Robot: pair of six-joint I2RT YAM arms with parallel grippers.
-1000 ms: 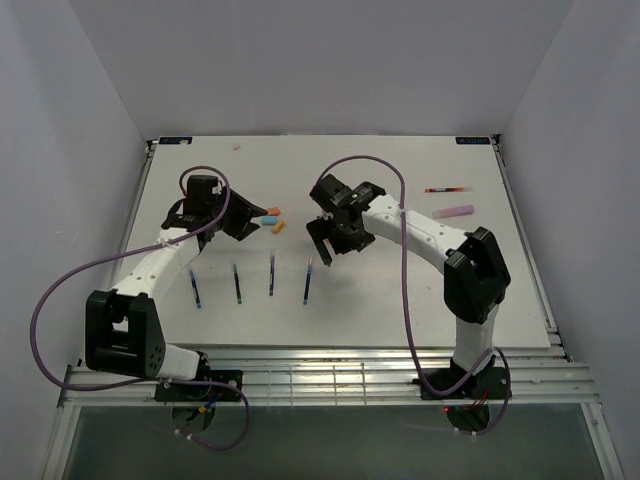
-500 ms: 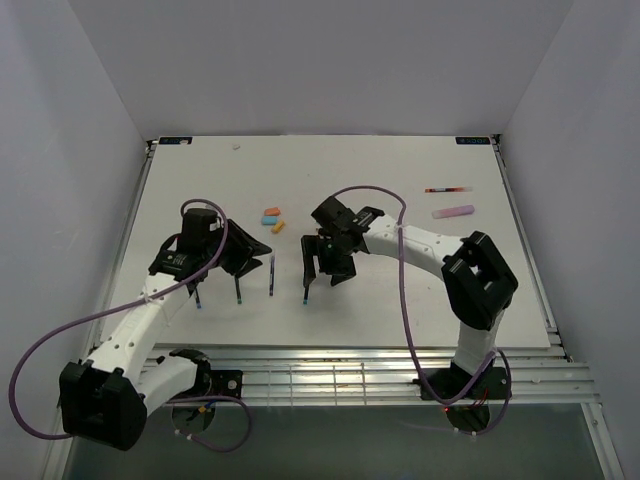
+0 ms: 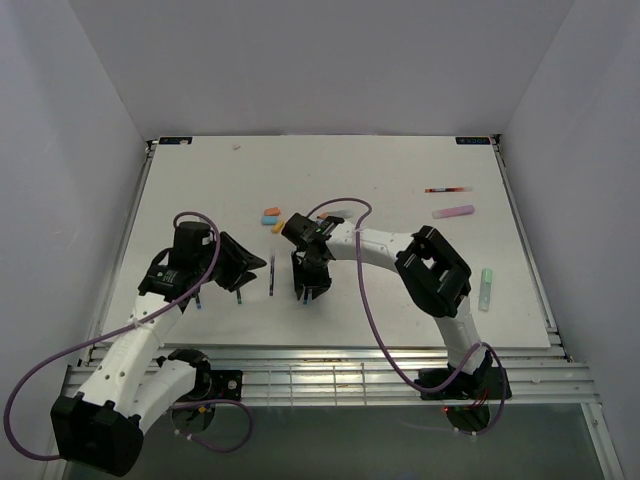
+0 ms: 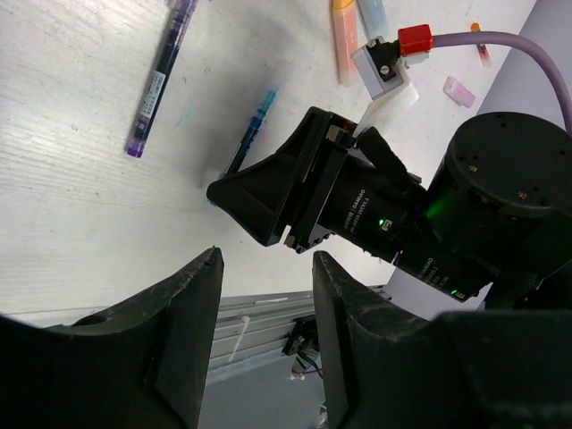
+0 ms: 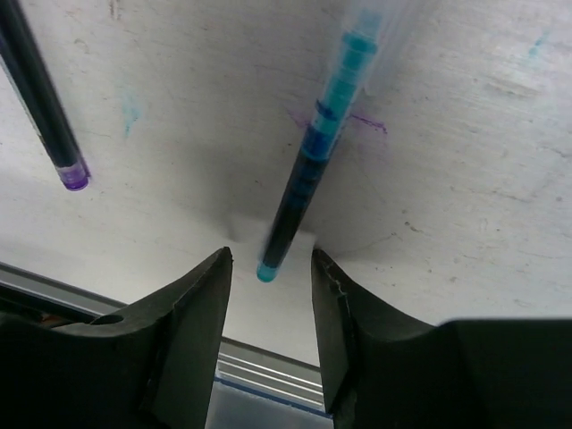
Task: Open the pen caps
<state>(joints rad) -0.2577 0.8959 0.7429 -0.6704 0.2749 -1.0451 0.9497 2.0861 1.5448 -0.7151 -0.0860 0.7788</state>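
Several thin pens lie in a row near the table's front. My right gripper (image 3: 308,284) stands over the rightmost one, a teal pen (image 5: 315,165). The pen's near tip lies between my right gripper's (image 5: 270,268) parted fingers, touching neither; its paler teal far part (image 5: 360,49) is blurred. A purple pen (image 3: 271,276) lies just to the left. My left gripper (image 3: 254,266) hovers by that pen, open and empty (image 4: 265,268). Stubby orange (image 3: 270,212) and blue (image 3: 268,220) caps lie loose behind the grippers.
A purple highlighter (image 3: 452,212) and a red-and-black pen (image 3: 447,189) lie at the back right. A green highlighter (image 3: 486,290) is at the right edge. In the left wrist view the right arm's black wrist (image 4: 375,214) fills the middle.
Both arms came forward toward the pen row. The right gripper dropped over the rightmost pen and its jaws narrowed. The left jaws kept their width.
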